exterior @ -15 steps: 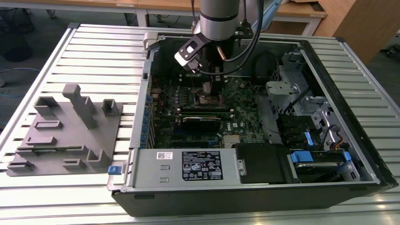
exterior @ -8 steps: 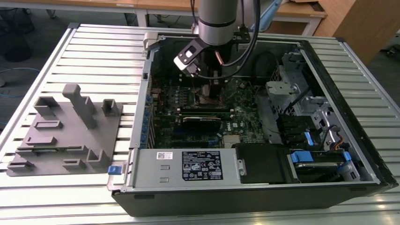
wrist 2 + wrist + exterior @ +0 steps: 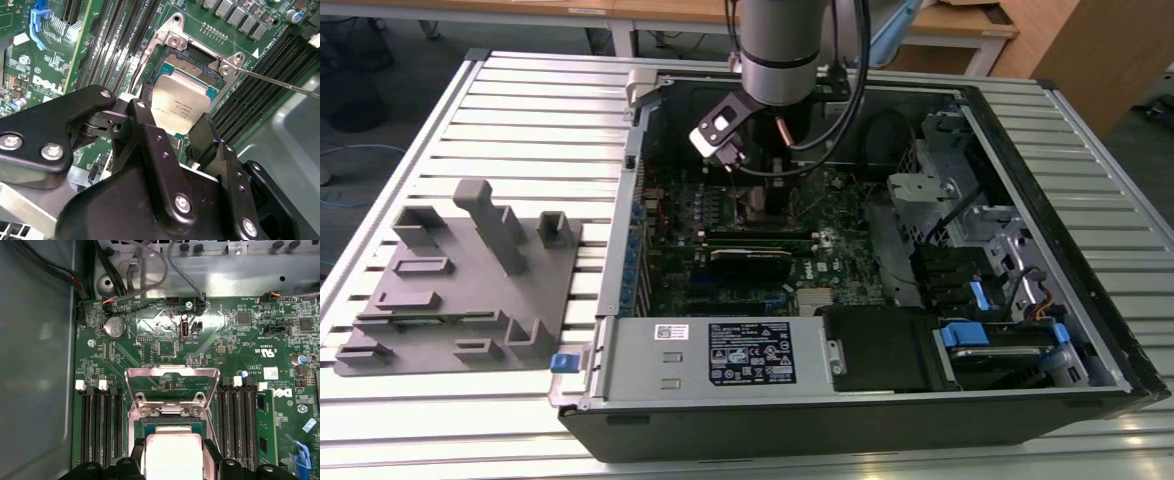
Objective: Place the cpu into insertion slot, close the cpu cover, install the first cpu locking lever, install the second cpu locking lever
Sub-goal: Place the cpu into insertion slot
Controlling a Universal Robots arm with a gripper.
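**A:** Pincer (image 3: 174, 120) first: what is it doing?

**B:** It is clenched on the cpu (image 3: 182, 102). In both wrist views its black fingers (image 3: 202, 132) press against two opposite edges of the chip.

**A:** And the wider scene, biggest thing first?

**B:** A slatted metal desk (image 3: 427, 120) carries an open computer case (image 3: 854, 420) lying on its side. The arm (image 3: 781, 40) comes down into the far half of the case. A grey moulded fixture (image 3: 454, 290) sits on the desk at the exterior view's left, just beside the case.

**A:** Inside the case?

**B:** A grey power-supply box (image 3: 640, 365) lies along the near wall. Beyond it the green circuit board (image 3: 150, 347) covers the floor of the case. Long black memory slots (image 3: 97, 425) run on both sides of the socket.

**A:** How does the cpu cover stand?

**B:** The cpu cover (image 3: 172, 373) is swung open. Its silvery frame is tilted up at the socket's far edge, and the board shows through its window.

**A:** Where is the chip itself?

**B:** It is right over the insertion slot (image 3: 192, 62), pale metal face up. It covers most of the socket, with a strip of contacts bare at the hinge end. I cannot tell whether it is seated or just above the contacts.

**A:** Anything smaller?

**B:** A thin wire locking lever (image 3: 280, 86) stands out unlatched from a corner of the socket.
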